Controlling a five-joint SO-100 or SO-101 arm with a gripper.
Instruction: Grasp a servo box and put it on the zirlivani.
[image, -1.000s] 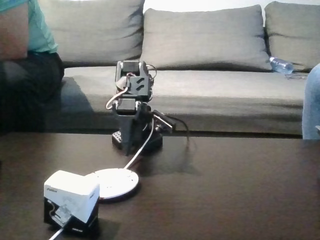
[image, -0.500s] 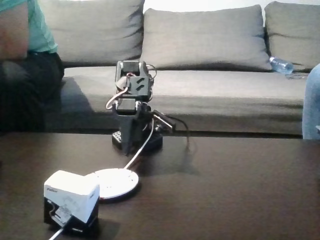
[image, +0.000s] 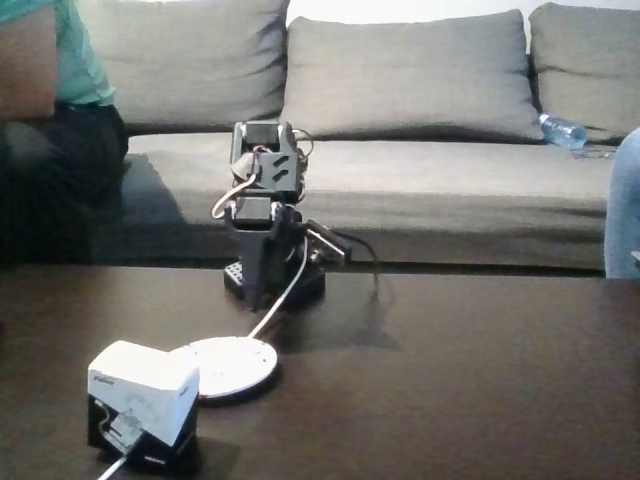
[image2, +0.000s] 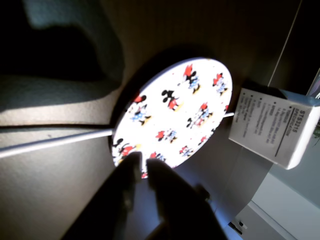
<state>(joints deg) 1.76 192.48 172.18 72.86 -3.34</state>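
The servo box (image: 141, 402), white on top and black lower down, stands at the front left of the dark table. Just right of it and touching or nearly touching lies the zirlivani (image: 237, 366), a flat white disc with a white cable (image: 281, 297) running to it. The arm is folded at the table's back, its gripper (image: 258, 290) pointing down, well behind both. In the wrist view the zirlivani (image2: 175, 110) shows a cartoon mouse print, the servo box (image2: 272, 130) sits at its right, and the gripper (image2: 144, 167) is shut on nothing at the bottom.
A grey sofa (image: 420, 150) runs behind the table. A person in a teal shirt (image: 60, 90) sits at its left, a water bottle (image: 562, 130) lies at its right, and a jeans-clad leg (image: 622, 210) shows at the right edge. The table's right half (image: 480, 380) is bare.
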